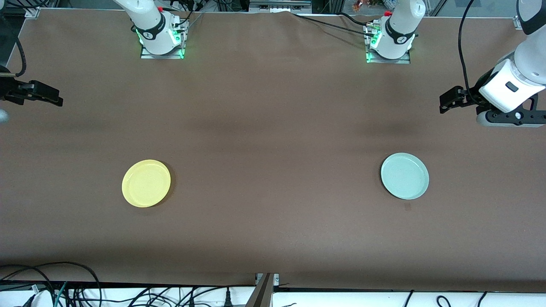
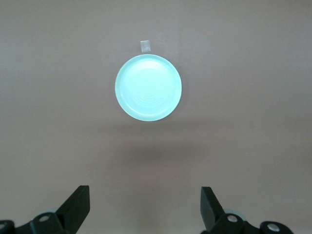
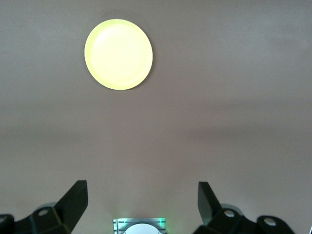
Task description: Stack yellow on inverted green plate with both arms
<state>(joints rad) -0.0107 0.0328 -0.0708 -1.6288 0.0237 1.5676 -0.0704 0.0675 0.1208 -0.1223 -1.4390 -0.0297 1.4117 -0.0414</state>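
The yellow plate [image 1: 146,183] [image 3: 118,54] lies flat on the brown table toward the right arm's end, rim up. The pale green plate [image 1: 405,176] [image 2: 148,87] lies flat toward the left arm's end, also rim up, well apart from the yellow one. My left gripper [image 1: 445,101] [image 2: 145,192] hangs open in the air over bare table at its end, clear of the green plate. My right gripper [image 1: 53,96] [image 3: 143,187] hangs open over bare table at the other end, clear of the yellow plate. Neither holds anything.
A small square of tape [image 1: 407,207] [image 2: 145,46] sits on the table just nearer to the front camera than the green plate. Both arm bases [image 1: 161,38] [image 1: 389,42] stand along the table's edge farthest from that camera. Cables [image 1: 64,290] lie past the nearest edge.
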